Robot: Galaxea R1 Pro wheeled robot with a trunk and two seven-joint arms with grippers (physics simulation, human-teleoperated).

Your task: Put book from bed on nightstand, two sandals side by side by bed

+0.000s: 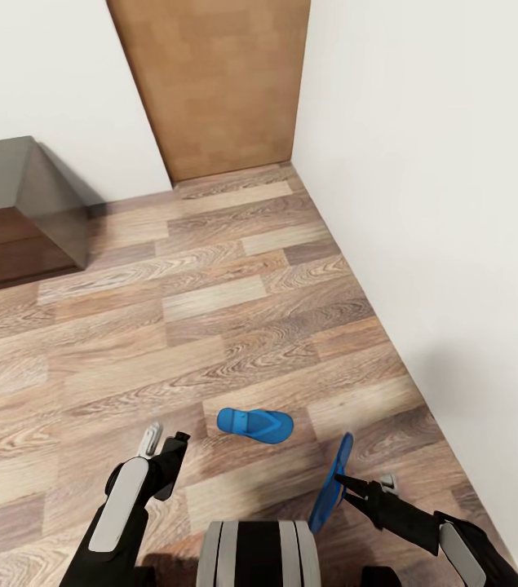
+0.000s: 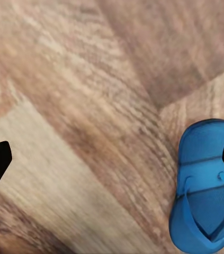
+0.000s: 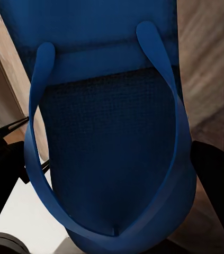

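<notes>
near the corner by the brown door point(image 1: 210, 81), the right gripper point(image 1: 345, 483) clamps one blue sandal point(image 1: 331, 483) on edge; its mate point(image 1: 254, 424) lies flat on the wood floor point(image 1: 210, 326) beside the spread-fingered left gripper point(image 1: 163, 447). sandal-gathering step; next probably picking up the mate.

No text, labels, nos. or signs I can read anywhere. The sandal point(image 3: 112, 132) clamped in my right gripper point(image 1: 342, 481) is plain blue — no brand on sole or straps. Other sandal point(image 1: 254, 424) on the floor point(image 1: 210, 310) — also unmarked. Door point(image 1: 214, 81) bare too.
</notes>
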